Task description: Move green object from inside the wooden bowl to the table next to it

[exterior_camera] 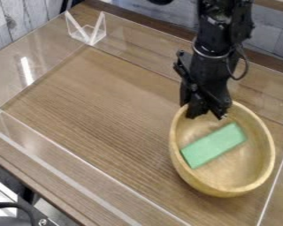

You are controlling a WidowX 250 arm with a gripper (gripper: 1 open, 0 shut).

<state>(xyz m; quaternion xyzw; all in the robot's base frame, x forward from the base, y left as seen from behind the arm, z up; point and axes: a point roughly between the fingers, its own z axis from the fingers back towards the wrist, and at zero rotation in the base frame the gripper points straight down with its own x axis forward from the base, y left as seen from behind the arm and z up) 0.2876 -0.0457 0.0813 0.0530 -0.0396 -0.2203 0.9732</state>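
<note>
The green object (214, 145), a flat mint-green block, lies slanted inside the wooden bowl (194, 172), which stands on the table (96, 97) at the right front. My black gripper (208, 110) hangs over the bowl's far rim, its fingers closed on the rim, gripping it. Its tips are just above and behind the block's upper end, not touching it.
Low clear acrylic walls (38, 53) border the tabletop. A clear bracket-like acrylic piece (85, 28) stands at the far left edge. Bare wood-grain surface stretches to the left of the bowl.
</note>
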